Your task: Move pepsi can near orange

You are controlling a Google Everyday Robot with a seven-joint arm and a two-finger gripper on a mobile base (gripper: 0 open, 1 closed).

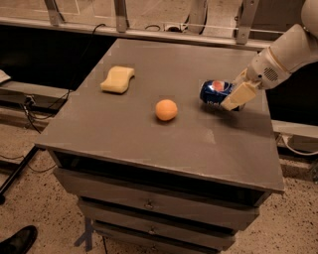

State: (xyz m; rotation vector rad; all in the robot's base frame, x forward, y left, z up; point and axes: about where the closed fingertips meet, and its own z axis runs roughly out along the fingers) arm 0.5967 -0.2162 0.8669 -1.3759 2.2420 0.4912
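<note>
The pepsi can (211, 92), dark blue with a red-white-blue logo, lies on its side at the right of the grey table (149, 144). My gripper (230, 96) comes in from the right on a white arm and is shut on the can's right end; one cream finger (234, 95) covers that end. The can is low over the table; I cannot tell if it touches. The orange (166, 110) sits near the table's middle, a short way to the left of the can and slightly nearer the front.
A pale yellow wavy-edged sponge (118, 79) lies at the back left of the table. Drawers (149, 203) are below the tabletop. Metal rails (119, 15) and cables run behind. A shoe (17, 241) shows at the bottom left on the floor.
</note>
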